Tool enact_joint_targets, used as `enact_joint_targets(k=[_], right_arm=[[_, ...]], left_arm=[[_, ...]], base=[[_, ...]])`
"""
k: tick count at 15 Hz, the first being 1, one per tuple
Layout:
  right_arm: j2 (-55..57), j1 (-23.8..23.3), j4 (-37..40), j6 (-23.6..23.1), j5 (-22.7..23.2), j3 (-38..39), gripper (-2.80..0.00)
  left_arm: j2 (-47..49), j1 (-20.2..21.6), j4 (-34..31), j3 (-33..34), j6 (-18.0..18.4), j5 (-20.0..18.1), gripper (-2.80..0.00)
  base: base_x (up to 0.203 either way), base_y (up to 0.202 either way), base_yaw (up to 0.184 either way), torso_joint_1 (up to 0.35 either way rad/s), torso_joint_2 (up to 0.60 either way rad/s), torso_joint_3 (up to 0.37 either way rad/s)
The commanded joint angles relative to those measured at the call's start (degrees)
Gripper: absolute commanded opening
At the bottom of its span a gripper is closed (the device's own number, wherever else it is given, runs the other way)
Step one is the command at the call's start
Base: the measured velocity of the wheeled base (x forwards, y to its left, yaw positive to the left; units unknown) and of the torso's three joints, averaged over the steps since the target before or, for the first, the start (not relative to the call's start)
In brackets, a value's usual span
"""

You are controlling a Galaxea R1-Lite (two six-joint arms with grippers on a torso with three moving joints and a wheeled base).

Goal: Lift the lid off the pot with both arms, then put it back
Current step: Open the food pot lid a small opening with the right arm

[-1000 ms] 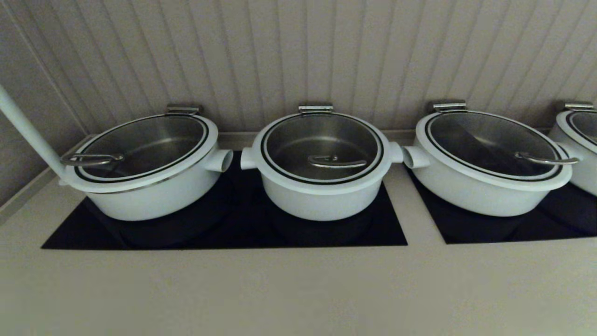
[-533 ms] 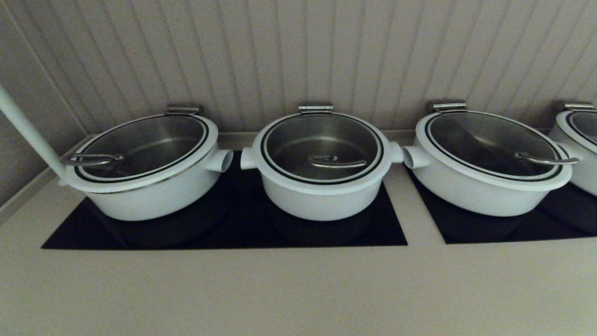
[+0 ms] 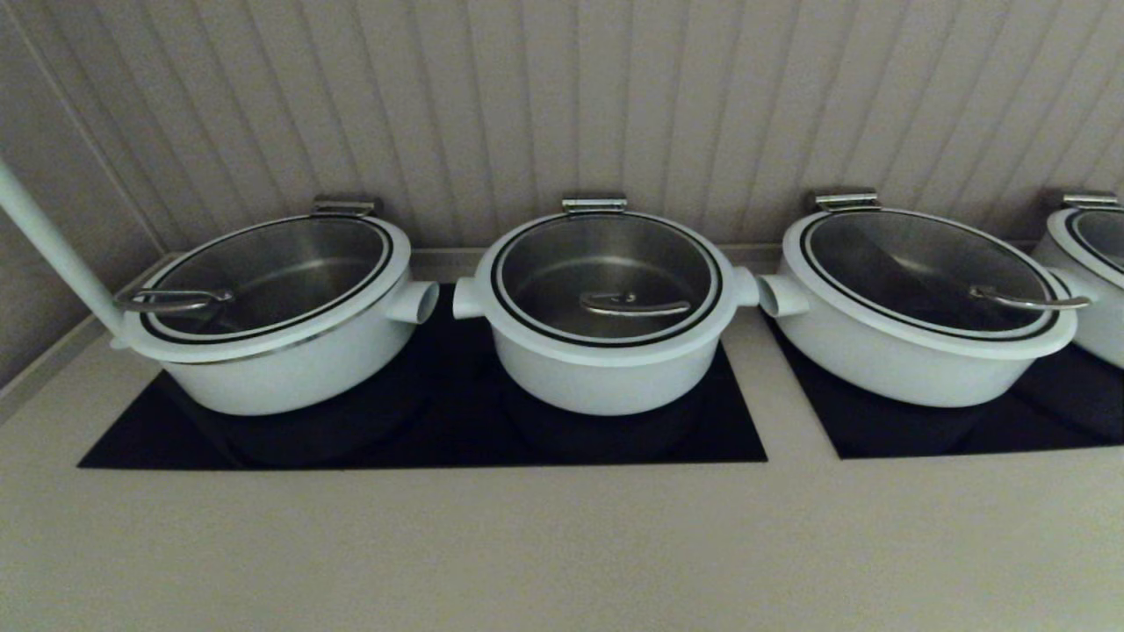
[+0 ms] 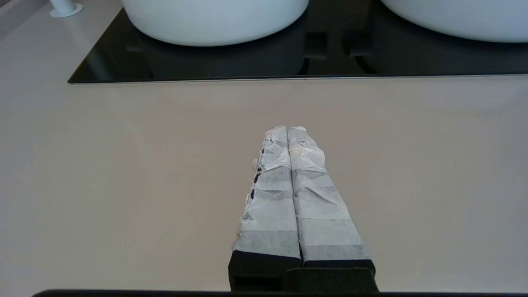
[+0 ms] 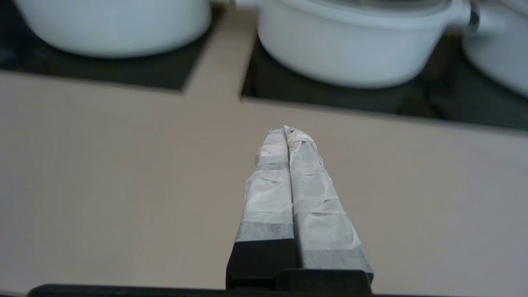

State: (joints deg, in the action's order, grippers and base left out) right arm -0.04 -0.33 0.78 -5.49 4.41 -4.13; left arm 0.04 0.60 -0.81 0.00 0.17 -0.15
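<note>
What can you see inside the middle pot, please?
Through the glass lid, the middle pot shows a bare steel bowl. The lid's steel handle hides a strip of the bottom. Nothing else is visible inside.

No visible change across the head views: the pot (image 3: pixel 606 316) at 12 o'clock sits as before, glass lid (image 3: pixel 606 276) closed, neighbours unmoved, camera steady. Neither arm enters the head view.
</note>
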Motion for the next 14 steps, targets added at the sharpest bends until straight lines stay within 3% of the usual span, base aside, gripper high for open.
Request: enact_joint_targets(k=[1,7,11,14], right_arm=[[0.9,0.0,1.7,0.0,0.5,-4.7,-2.80],[13.7,1.3,2.4,-0.1,2.2,-15.4,-2.80],[22.4,2.5,1.2,-1.2,12.8,-20.6,-2.80],[30.5,2.5,-6.0,-4.7,23.1,-20.9,-2.80]], left_arm=[[0.1,0.0,0.0,0.0,0.0,0.1,-2.80],[0.1,0.0,0.0,0.0,0.0,0.0,-2.80],[0.1,0.0,0.0,0.0,0.0,0.0,-2.80],[0.1,0.0,0.0,0.0,0.0,0.0,-2.80]], base=[[0.000,0.000,0.000,0.000,0.00,0.000],[0.000,0.000,0.000,0.000,0.00,0.000],[0.000,0.000,0.000,0.000,0.00,0.000],[0.000,0.000,0.000,0.000,0.00,0.000]])
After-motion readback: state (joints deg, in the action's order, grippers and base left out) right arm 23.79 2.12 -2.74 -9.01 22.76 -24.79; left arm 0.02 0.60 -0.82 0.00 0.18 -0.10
